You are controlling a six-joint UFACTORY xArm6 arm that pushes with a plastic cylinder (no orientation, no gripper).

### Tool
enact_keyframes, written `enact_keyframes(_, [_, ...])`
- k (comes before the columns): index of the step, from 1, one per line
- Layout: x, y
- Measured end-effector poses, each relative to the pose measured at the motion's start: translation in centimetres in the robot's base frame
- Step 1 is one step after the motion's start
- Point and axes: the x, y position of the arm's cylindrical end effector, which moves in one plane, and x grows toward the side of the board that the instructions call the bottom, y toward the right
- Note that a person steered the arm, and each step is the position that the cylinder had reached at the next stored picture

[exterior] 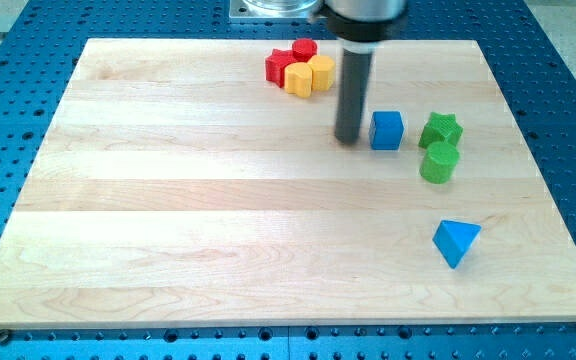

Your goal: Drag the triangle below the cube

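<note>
A blue triangle (455, 241) lies on the wooden board (168, 200) near the view's lower right. A blue cube (387, 130) sits higher up, to the right of centre. My tip (349, 139) rests on the board just left of the cube, a small gap apart from it. The triangle lies below the cube and further right, far from my tip.
A green star block (441, 129) and a green cylinder (439, 162) stand right of the cube. A cluster of red blocks (286, 62) and yellow blocks (310, 76) sits near the view's top. The board lies on a blue perforated table (18, 60).
</note>
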Motion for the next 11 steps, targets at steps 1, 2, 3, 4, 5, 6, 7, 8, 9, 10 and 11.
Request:
enact_keyframes(1, [0.1, 1.6])
enact_keyframes(2, [5.7, 0.0])
enact_keyframes(3, [16.8, 0.7])
enact_keyframes(4, [19.7, 4.2])
enact_keyframes(5, [18.1, 7.0])
enact_keyframes(6, [16.3, 8.9])
enact_keyframes(7, [13.4, 9.0])
enact_keyframes(8, [11.1, 9.0])
enact_keyframes(9, [10.2, 7.0])
enact_keyframes(10, [8.5, 7.0])
enact_keyframes(11, [7.7, 6.4])
